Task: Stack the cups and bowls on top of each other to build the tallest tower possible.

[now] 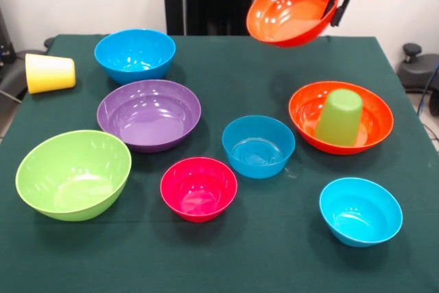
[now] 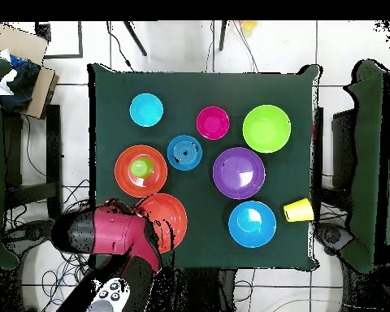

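Note:
My gripper is shut on the rim of a large orange bowl and holds it tilted in the air above the table's far right. In the overhead view the gripper and this bowl are at the lower left. Below it, a second orange bowl stands on the table with the light green cup upside down inside it. The same bowl and cup show in the overhead view. The yellow cup lies on its side at the far left.
On the green table stand a blue bowl, a purple bowl, a lime green bowl, a pink-red bowl, a second blue bowl and a small cyan bowl.

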Controlling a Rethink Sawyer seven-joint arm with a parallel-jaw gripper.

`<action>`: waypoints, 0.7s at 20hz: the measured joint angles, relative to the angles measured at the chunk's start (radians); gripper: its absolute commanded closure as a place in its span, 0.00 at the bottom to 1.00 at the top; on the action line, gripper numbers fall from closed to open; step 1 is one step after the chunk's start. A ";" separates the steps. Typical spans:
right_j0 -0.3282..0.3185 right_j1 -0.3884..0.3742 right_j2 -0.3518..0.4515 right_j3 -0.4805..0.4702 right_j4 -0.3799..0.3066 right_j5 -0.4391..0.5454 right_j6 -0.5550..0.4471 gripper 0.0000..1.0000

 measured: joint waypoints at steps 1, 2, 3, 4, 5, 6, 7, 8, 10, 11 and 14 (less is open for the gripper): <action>0.000 0.001 0.000 -0.003 0.001 0.000 0.002 1.00; 0.002 0.007 0.000 -0.019 0.004 0.000 0.011 1.00; 0.003 0.008 0.000 -0.024 0.005 0.001 0.013 1.00; 0.003 0.010 0.000 -0.029 0.006 0.002 0.016 1.00; 0.004 0.012 -0.001 -0.035 0.008 0.004 0.019 1.00; 0.004 0.015 -0.001 -0.042 0.010 0.007 0.022 1.00; 0.005 0.020 -0.001 -0.052 0.014 0.013 0.027 1.00; 0.005 0.024 -0.001 -0.061 0.017 0.018 0.032 1.00; 0.006 0.028 -0.002 -0.077 0.021 0.031 0.040 1.00; 0.006 0.030 -0.002 -0.085 0.023 0.038 0.045 1.00; 0.006 0.032 -0.002 -0.113 0.025 0.058 0.058 1.00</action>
